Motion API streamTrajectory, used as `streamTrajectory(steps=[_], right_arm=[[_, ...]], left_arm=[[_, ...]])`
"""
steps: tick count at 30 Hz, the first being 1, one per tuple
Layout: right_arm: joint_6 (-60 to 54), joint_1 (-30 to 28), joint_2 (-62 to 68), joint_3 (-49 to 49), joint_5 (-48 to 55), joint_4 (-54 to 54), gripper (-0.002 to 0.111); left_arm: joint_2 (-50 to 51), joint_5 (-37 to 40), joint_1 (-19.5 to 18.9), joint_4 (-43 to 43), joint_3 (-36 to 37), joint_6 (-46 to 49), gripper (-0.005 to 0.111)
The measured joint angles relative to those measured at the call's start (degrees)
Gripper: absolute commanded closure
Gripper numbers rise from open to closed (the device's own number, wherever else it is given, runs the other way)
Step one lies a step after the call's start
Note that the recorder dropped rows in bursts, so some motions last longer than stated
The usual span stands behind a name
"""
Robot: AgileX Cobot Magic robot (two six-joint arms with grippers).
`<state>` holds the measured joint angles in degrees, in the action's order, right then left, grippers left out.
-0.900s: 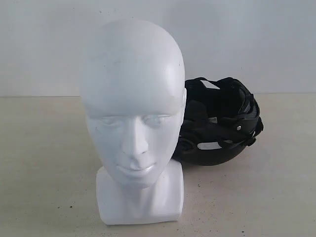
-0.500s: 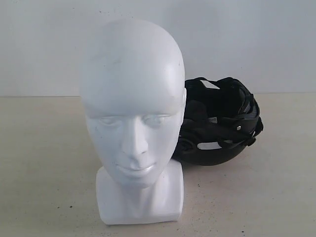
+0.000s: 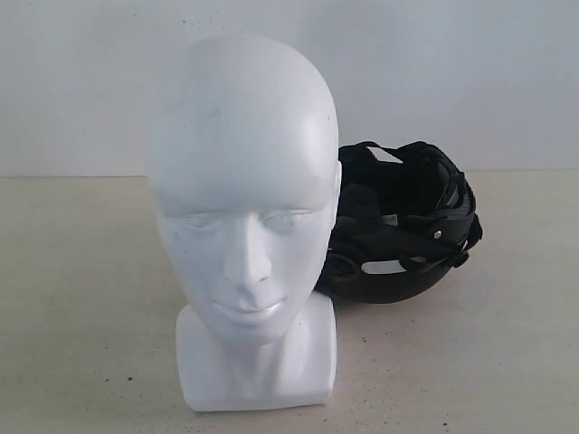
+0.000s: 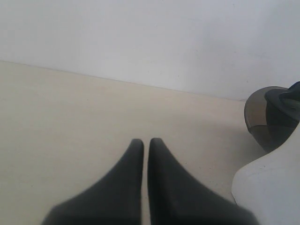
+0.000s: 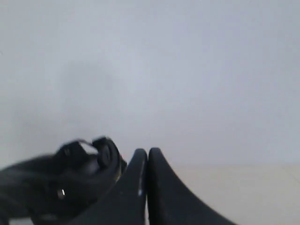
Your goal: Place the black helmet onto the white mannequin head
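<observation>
Holding my left end effector [image 4: 146,140] pressed together, empty, over the desk [image 4: 70,117]; right end effector [image 5: 148,151] likewise. White mannequin head [image 3: 240,181] upright at desk front. Black helmet [image 3: 403,226] just behind it on the right, padding showing, w/ wall [image 3: 452,72] beyond.

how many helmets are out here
1. The black helmet lies behind the white mannequin head, to its right in the exterior view, padded inside showing. The head hides part of it; no second helmet shows.
</observation>
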<state>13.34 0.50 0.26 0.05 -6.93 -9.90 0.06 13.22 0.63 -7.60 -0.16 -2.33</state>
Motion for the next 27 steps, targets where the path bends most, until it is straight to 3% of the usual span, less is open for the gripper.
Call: streamTrajectory(steps=[4,6,10,13,16,17,19,22,27], right_arm=[[2.7,0.0,0.0,0.0,-12.4,1.4,0.108],[9.8,0.0,0.0,0.0,-20.5,2.7,0.108],[16.7,0.0,-0.1,-5.3,-22.6,-1.9,0.108],[29.3,0.0,0.4,-16.0,-14.9,-18.7,0.108],[53.5,0.0,4.4,-24.7,-9.2,-44.9,0.108],[65.4,0.0,6.7,-27.0,-9.1,-58.2,0.108],[81.0,0.0,10.5,-29.0,-12.4,-74.7,0.108],[91.9,0.0,18.3,-28.8,-22.5,-84.8,0.108],[95.1,0.0,31.0,-26.7,-34.7,-89.3,0.108]], left_arm=[[0.0,0.0,0.0,0.0,0.0,0.0,0.102],[0.0,0.0,0.0,0.0,0.0,0.0,0.102],[0.0,0.0,0.0,0.0,0.0,0.0,0.102],[0.0,0.0,0.0,0.0,0.0,0.0,0.102],[0.0,0.0,0.0,0.0,0.0,0.0,0.102],[0.0,0.0,0.0,0.0,0.0,0.0,0.102],[0.0,0.0,0.0,0.0,0.0,0.0,0.102],[0.0,0.0,0.0,0.0,0.0,0.0,0.102],[0.0,0.0,0.0,0.0,0.0,0.0,0.102]])
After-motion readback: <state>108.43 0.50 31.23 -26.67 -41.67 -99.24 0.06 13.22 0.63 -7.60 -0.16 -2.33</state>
